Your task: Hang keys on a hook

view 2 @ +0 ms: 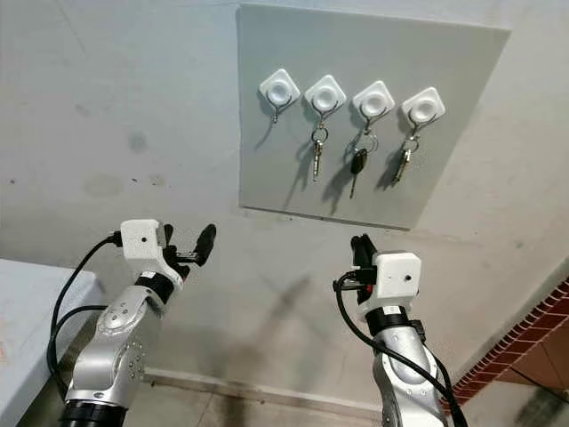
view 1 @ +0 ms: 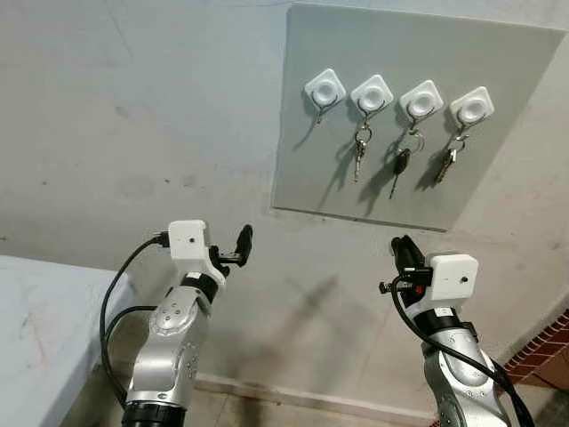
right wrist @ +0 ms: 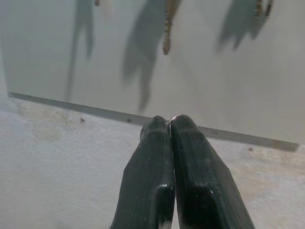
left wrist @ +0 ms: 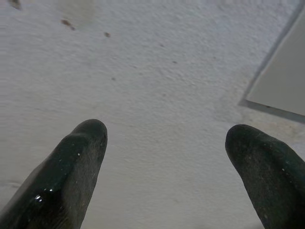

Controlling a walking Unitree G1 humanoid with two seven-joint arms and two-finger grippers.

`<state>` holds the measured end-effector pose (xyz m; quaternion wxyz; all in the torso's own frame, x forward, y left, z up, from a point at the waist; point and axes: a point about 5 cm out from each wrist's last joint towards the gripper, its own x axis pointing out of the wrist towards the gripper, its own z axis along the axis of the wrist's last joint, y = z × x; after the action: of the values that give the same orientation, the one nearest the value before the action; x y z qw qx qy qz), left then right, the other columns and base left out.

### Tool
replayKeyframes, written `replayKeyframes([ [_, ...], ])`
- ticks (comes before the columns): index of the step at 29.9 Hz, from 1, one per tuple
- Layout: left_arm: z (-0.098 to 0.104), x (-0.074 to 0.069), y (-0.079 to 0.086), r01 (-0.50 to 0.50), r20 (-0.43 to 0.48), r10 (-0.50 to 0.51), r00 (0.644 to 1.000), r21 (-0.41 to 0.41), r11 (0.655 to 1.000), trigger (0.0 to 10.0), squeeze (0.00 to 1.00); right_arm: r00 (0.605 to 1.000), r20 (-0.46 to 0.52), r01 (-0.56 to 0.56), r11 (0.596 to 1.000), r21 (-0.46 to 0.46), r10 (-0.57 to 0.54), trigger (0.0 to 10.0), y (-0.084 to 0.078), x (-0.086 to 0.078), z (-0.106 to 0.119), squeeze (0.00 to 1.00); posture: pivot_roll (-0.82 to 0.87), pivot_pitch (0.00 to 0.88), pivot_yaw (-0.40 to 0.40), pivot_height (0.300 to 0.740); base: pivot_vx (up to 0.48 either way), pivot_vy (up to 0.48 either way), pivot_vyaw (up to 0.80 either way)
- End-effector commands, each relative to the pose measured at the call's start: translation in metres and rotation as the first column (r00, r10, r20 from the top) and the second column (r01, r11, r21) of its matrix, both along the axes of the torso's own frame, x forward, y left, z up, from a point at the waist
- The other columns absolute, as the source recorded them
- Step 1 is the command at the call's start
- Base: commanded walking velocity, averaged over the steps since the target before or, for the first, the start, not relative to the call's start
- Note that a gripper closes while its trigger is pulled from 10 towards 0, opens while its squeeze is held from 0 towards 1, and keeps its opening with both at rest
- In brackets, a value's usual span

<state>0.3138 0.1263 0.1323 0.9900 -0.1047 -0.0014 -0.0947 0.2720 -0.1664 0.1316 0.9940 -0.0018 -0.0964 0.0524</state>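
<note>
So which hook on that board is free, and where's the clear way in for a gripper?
The leftmost hook is bare; the three hooks to its right each carry keys. The board is bare left of and below that hook, so come in from there. The right side is crowded. The right gripper is pinched on a thin metal ring.

Board (view 1: 373, 191) on wall (view 1: 133, 116); four hooks (view 1: 325, 90) in row; table (view 1: 44, 329) far left

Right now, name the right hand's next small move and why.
Probably raise the right hand up and leftward toward the leftmost hook. It is shut on what looks like a thin metal ring, it sits below the board, and that hook alone is bare; the other three carry keys.
</note>
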Motion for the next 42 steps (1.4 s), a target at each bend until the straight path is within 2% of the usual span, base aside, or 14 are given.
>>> replayKeyframes([
  [1,0.005,0.0,-0.001,0.011,0.014,-0.012,1.0,0.023,1.0,10.0,0.0,1.0,0.009,-0.012,1.0,0.003,0.012,10.0,0.001,0.0,0.004,0.0,0.0,0.008,-0.045,0.74,0.0,0.0,0.0],
  [2,0.005,0.0,-0.001,0.015,0.015,-0.016,1.0,0.025,1.0,10.0,0.0,1.0,0.009,-0.015,1.0,0.003,0.015,10.0,0.001,0.0,0.004,0.0,0.0,0.008,-0.045,0.74,0.0,0.0,0.0],
  [3,0.01,0.0,-0.003,0.052,0.053,-0.056,0.997,0.079,0.995,10.0,0.0,0.999,0.014,-0.052,0.999,0.016,0.051,10.0,0.004,0.001,0.007,0.0,0.0,0.009,-0.046,0.74,0.0,0.0,0.0],
  [6,0.021,0.0,-0.011,0.115,0.104,-0.129,0.986,0.125,0.985,10.0,0.0,0.991,0.052,-0.122,0.992,0.014,0.121,10.0,0.012,0.005,0.018,0.0,0.0,0.013,-0.046,0.74,0.0,0.0,0.0],
  [12,0.033,0.003,-0.026,0.211,0.142,-0.231,0.963,0.145,0.967,10.0,0.0,0.973,0.113,-0.201,0.98,-0.002,0.2,10.0,0.026,0.022,0.037,0.0,-0.01,0.019,-0.047,0.74,0.0,0.0,0.0],
  [16,0.047,0.003,-0.036,0.284,0.182,-0.311,0.933,0.162,0.945,10.0,0.0,0.944,0.155,-0.291,0.956,-0.024,0.291,10.0,0.038,0.034,0.054,0.0,-0.01,0.02,-0.048,0.74,0.0,0.0,0.0],
  [23,0.064,0.006,-0.039,0.297,0.231,-0.33,0.915,0.167,0.94,10.0,0.0,0.911,0.206,-0.357,0.933,-0.038,0.357,10.0,0.046,0.043,0.073,0.0,-0.01,0.018,-0.051,0.74,0.0,0.0,0.0],
  [28,0.076,0.005,-0.042,0.313,0.268,-0.346,0.899,0.159,0.936,10.0,0.0,0.873,0.267,-0.421,0.907,-0.01,0.408,10.0,0.052,0.047,0.091,0.0,0.0,0.012,-0.055,0.74,0.0,0.0,0.0],
  [34,0.077,0.003,-0.04,0.299,0.267,-0.327,0.907,0.139,0.944,10.0,0.0,0.846,0.31,-0.459,0.888,0.01,0.434,10.0,0.055,0.046,0.103,0.0,0.0,0.008,-0.06,0.74,0.0,0.0,0.0],
  [42,0.082,0.002,-0.042,0.306,0.277,-0.331,0.902,0.131,0.943,10.0,0.0,0.829,0.355,-0.474,0.88,0.035,0.432,10.0,0.055,0.047,0.115,0.0,0.01,0.0,-0.062,0.74,0.0,0.0,0.0],
])
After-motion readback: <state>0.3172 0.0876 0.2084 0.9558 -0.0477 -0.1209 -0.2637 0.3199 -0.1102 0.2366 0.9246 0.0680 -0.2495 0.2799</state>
